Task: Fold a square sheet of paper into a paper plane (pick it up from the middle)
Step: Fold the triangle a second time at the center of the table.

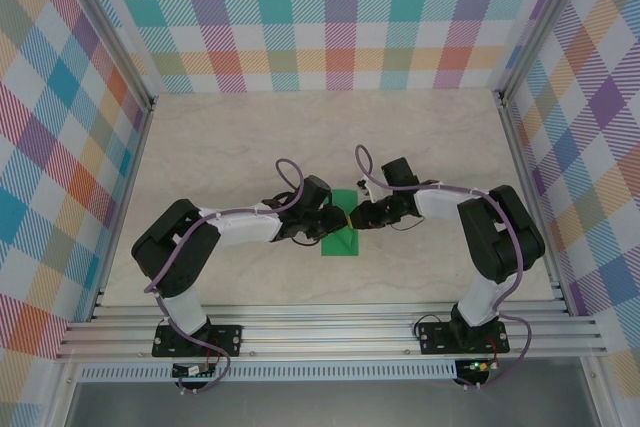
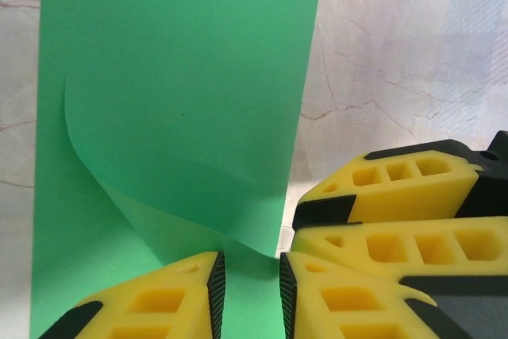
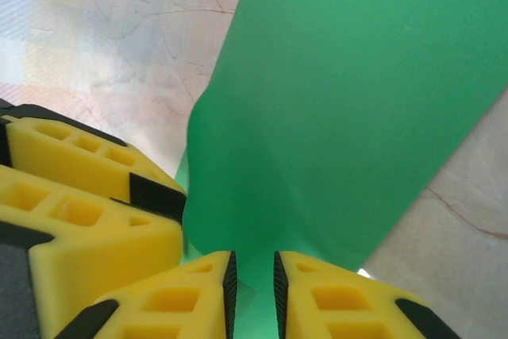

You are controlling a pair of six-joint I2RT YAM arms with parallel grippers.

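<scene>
Right hand (image 3: 252,266) — paper (image 3: 357,101) edge hidden

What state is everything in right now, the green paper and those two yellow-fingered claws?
square sheet of paper: lying on the table, one part lifted and curled over the rest, not pressed flat.
left gripper: part open, at the lifted paper.
right gripper: part open, at the paper right beside the left gripper.
</scene>
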